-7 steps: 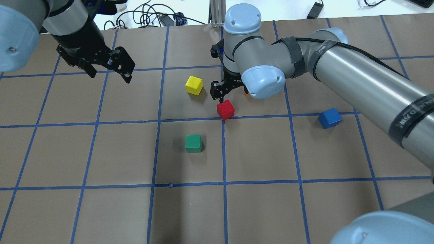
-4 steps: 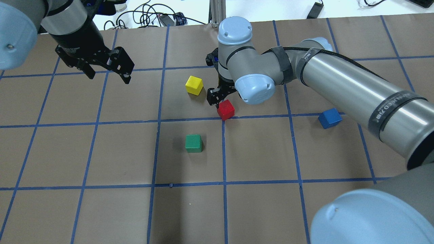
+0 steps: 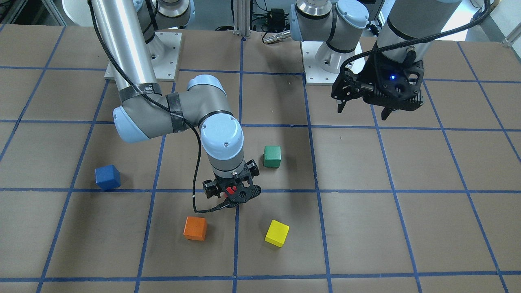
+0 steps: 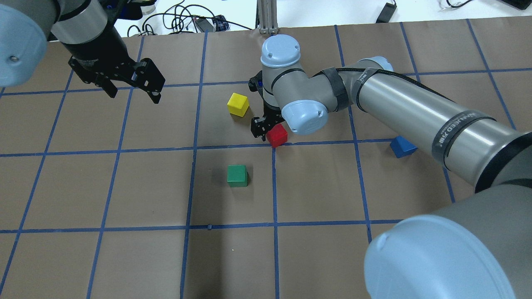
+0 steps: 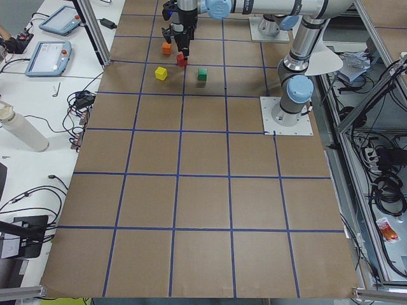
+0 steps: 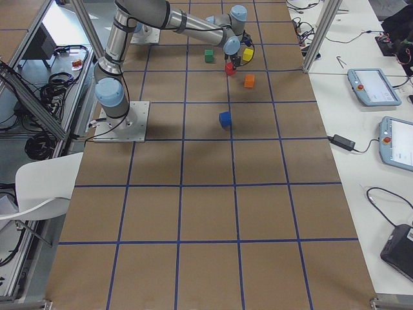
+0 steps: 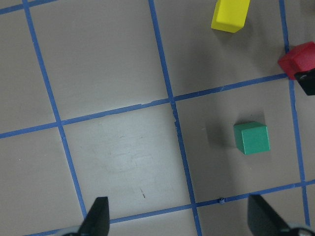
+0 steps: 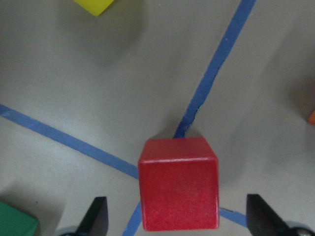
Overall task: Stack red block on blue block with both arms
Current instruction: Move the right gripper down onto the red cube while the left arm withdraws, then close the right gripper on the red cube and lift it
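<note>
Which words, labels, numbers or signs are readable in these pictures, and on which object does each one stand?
White lettering on the black band around the right arm: too blurred to read.
Screens of the teach pendants: too small to read.
Red block, blue block, green block, yellow block, orange block: no text visible.

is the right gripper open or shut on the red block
The right gripper is open: its fingers stand apart either side of the red block, with gaps.
</note>
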Controlling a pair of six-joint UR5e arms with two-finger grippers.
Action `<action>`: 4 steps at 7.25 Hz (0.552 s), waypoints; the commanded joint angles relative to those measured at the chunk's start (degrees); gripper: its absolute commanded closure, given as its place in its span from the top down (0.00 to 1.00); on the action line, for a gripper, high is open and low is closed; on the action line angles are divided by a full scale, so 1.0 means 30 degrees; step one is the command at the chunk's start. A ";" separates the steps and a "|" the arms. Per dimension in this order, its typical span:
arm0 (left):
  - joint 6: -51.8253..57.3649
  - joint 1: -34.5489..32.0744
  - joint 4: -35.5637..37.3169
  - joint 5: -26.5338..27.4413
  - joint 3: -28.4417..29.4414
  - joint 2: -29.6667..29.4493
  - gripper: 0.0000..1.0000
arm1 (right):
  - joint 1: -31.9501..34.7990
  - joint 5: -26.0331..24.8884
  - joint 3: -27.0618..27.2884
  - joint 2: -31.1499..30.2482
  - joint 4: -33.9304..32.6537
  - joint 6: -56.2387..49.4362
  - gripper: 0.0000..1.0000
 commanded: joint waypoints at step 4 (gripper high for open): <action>-0.0001 -0.0013 0.0042 0.0000 -0.0110 0.0022 1.00 | -0.0022 0.0059 0.0095 0.0300 -0.0156 0.0335 0.02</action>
